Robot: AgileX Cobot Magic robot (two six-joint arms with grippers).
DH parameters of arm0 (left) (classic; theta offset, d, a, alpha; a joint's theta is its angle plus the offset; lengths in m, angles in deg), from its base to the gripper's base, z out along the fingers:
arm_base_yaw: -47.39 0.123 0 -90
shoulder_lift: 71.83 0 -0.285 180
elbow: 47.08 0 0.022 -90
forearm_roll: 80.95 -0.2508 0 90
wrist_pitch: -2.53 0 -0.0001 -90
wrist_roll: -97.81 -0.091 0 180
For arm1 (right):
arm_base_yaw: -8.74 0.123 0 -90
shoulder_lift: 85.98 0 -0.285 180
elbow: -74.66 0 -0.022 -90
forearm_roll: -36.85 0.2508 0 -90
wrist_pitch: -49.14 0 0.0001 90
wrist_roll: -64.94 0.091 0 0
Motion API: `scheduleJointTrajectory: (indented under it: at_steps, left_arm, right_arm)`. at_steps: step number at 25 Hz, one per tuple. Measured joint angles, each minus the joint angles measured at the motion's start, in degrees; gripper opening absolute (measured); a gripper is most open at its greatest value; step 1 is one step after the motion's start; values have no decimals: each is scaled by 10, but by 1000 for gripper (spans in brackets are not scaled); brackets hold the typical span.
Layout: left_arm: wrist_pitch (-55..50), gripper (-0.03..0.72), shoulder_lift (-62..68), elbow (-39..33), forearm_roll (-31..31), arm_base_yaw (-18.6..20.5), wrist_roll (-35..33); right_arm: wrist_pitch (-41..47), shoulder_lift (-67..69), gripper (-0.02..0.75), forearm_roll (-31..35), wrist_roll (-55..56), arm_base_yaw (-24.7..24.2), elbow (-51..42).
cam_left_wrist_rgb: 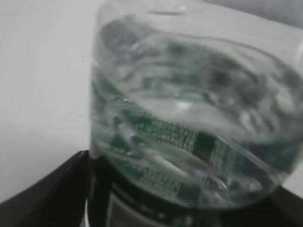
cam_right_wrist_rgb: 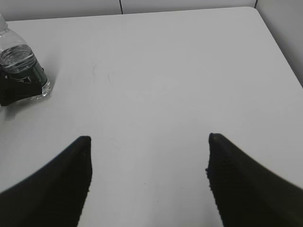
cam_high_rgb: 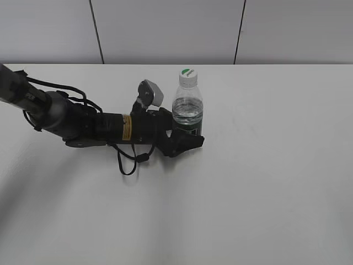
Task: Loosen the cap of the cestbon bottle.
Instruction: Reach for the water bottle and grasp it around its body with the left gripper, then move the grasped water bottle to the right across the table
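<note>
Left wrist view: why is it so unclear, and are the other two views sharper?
Left wrist view: the small clear plastic water bottle with dark green label fills the frame, too close, blurred. Exterior view: sharp, even light, soft shadow under the left arm. Right wrist view: white table sharp, dark jaws soft-edged.

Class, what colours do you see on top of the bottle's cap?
The cap is white with a green mark on top, best seen in the exterior view.
</note>
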Motion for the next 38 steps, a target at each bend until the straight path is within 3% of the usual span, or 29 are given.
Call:
scheduleJointTrajectory:
  at_steps: [12, 26, 38]
  left_arm:
    - [-9, 555, 1, 0, 2, -1, -4]
    - [-9, 549, 1, 0, -5, -1, -62]
    - [16, 546, 2, 0, -17, -1, -67]
  right_arm:
    - [1, 0, 576, 0, 0, 0, 0]
    - [0, 0, 576, 0, 0, 0, 0]
    - [0, 0, 576, 0, 0, 0, 0]
